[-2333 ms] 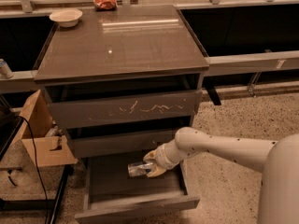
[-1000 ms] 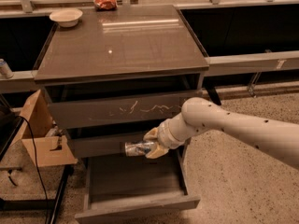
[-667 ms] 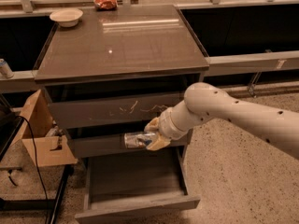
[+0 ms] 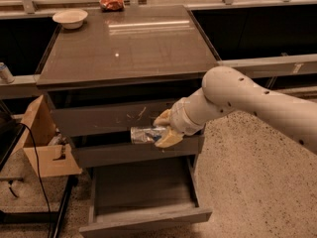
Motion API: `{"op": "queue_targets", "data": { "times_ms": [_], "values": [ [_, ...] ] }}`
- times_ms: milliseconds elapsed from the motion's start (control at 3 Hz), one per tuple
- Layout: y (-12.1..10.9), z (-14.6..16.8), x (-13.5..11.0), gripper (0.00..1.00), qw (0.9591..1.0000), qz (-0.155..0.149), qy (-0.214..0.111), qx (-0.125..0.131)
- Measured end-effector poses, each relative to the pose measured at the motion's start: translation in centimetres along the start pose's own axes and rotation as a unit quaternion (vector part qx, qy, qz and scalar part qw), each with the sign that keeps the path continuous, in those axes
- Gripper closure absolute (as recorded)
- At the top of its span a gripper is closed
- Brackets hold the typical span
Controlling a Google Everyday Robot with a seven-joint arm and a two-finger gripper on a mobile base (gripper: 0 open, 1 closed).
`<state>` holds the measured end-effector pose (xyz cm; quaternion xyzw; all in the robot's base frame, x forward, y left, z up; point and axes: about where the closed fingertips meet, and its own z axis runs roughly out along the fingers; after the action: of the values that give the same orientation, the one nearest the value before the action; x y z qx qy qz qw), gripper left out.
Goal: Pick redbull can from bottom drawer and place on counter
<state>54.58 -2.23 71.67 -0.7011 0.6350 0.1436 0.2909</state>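
Note:
My gripper [image 4: 161,129] is shut on the redbull can [image 4: 144,134], a slim silver can with blue patches held sideways. It hangs in front of the cabinet's middle drawer fronts, well above the bottom drawer [image 4: 143,188], which stands pulled open with a bare grey floor. The counter [image 4: 124,43], a glossy dark slab, lies above and behind the gripper. My white arm reaches in from the right.
A white bowl [image 4: 70,18] sits at the counter's back left corner and a red-orange snack bag [image 4: 111,2] at its back edge. A cardboard box [image 4: 42,140] with a black cable stands left of the cabinet. A pale can [image 4: 5,72] rests on the left ledge.
My gripper has lifted the redbull can up out of the bottom drawer, from the drawer floor to the height of the middle drawer fronts. The arm has risen with it.

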Motion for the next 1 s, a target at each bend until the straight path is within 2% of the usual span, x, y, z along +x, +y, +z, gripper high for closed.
{"op": "queue_targets", "data": {
  "times_ms": [333,1000],
  "values": [
    [-0.9,-0.9,-1.4,1.0,1.0,-0.004,0.001,-0.004],
    [-4.3,-4.9,-6.2,1.0,0.9999,-0.001,0.011,-0.005]
  ]
}}
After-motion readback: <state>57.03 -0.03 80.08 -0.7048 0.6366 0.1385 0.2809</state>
